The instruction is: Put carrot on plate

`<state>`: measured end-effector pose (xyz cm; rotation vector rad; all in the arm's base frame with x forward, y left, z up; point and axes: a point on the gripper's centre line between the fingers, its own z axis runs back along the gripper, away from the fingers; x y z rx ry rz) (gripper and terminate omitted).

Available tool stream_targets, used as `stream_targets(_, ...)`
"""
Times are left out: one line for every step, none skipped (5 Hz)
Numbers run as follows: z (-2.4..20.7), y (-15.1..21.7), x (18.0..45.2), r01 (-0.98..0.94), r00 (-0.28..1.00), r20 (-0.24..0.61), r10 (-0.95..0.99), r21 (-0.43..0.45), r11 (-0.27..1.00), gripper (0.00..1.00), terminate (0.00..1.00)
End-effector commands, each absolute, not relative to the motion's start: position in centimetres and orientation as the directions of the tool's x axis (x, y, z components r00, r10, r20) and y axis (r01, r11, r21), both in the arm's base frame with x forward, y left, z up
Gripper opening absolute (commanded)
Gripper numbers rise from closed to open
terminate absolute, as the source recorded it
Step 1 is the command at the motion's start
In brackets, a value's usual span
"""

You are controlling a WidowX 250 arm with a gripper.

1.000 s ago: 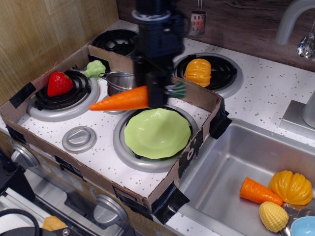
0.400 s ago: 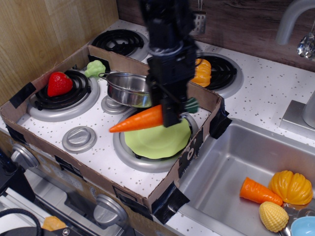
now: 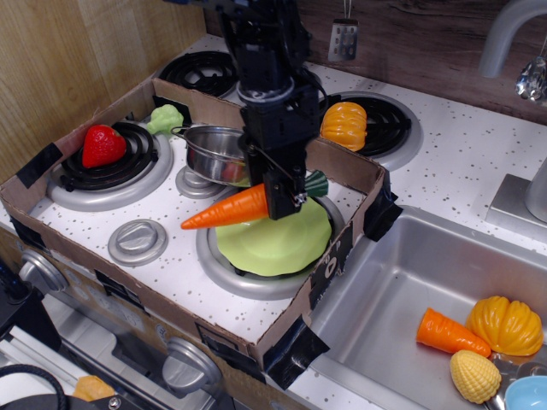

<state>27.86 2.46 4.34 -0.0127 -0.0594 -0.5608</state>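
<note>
In the one view, my black claw [image 3: 282, 198] is clamped on the long tapered orange plastic carrot [image 3: 226, 210], gripping it near its thick end, with the dark green stem poking out on the far side of my fingers. The carrot hangs in the air above the round light-green plastic plate [image 3: 275, 242], over its back-left part. Its long axis lies close to level, slightly tilted: the pointed tip aims to the picture's left and a little down, past the plate's edge, and the green end points right and a little up. The plate sits on a grey burner ring inside the shallow cardboard tray [image 3: 282, 329] on the white speckled counter [image 3: 444, 162]. Just behind my claw stands the shiny steel pot [image 3: 215, 152].
</note>
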Motion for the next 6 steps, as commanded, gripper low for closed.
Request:
stream_targets(5.7, 1.9, 29.6, 0.463, 0.871, 0.139, -0.470, 0.084, 0.882, 1.00, 0.00)
stream_targets(6.1, 2.2, 29.7, 0.473, 0.865, 0.154, -0.477, 0.064, 0.879, 1.00, 0.00)
stream_targets(6.9, 2.2, 29.6, 0.469, 0.867, 0.150, -0.476, 0.078, 0.880, 1.00, 0.00)
stream_targets(8.3, 2.2, 29.3, 0.482, 0.866, 0.099, -0.491, 0.100, 0.870, 1.00, 0.00)
stream_targets(11.6, 2.4, 28.7, 0.525, 0.849, 0.004, -0.529, 0.123, 0.842, 1.00, 0.00)
stream_targets(15.9, 2.3, 28.5, 0.536, 0.844, -0.035, -0.535, 0.059, 0.842, 1.00, 0.00)
